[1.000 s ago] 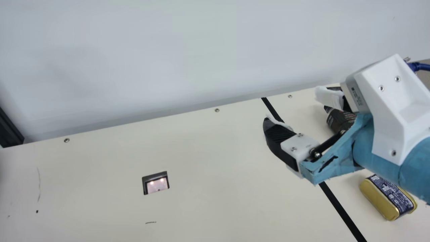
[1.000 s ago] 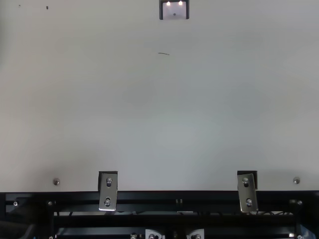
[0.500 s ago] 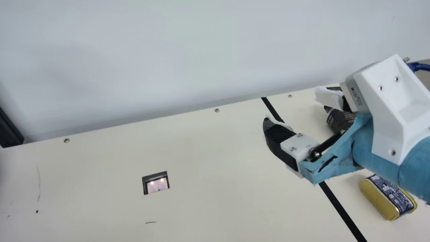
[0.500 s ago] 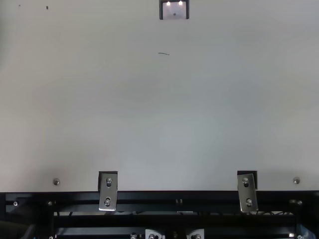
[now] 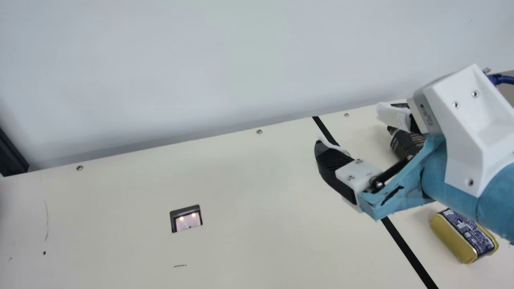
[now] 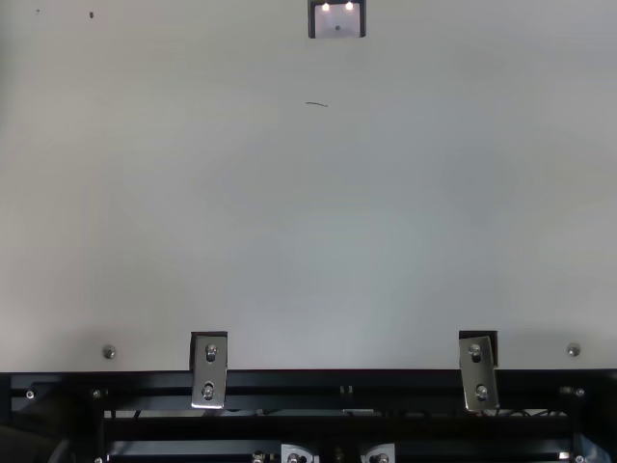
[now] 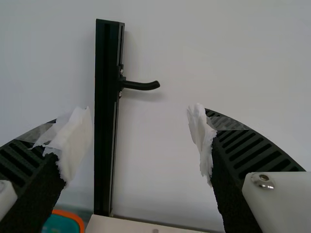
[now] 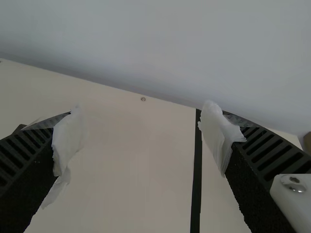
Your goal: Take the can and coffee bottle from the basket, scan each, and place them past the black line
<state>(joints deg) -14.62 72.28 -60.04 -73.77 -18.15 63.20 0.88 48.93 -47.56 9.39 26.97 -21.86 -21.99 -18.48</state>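
Farthest left of the line, at the main view's edge: black post (image 5: 12,154), rising beyond the table (image 5: 225,180). Next, nearer the line yet well apart from it: scanner (image 5: 188,220), set in the table with two lights lit, and close by it, a short pen mark (image 5: 180,265).

In the left wrist view, left gripper (image 7: 142,114): gapes wide, released, before a black upright with a bent handle (image 7: 141,85). Cannot be placed against the line.

Then the line (image 5: 405,247) itself, slanting across the table. Above it, right gripper (image 5: 349,126): reads as released too, with jaws well apart, one overlapping the line in the main view and the other to its right. Blocks part of the line from sight.

Right of the line, behind that gripper: bottle (image 5: 406,142), dark, partly covered by it; cannot tell which way it points.

Farther right of the line: can (image 5: 455,241), past it and apart from it. Lies on its side, with blue label up and a gold face toward the line. Runs lengthwise roughly along the line. Is overlapped at the far edge by the blue-wrapped arm (image 5: 453,172).
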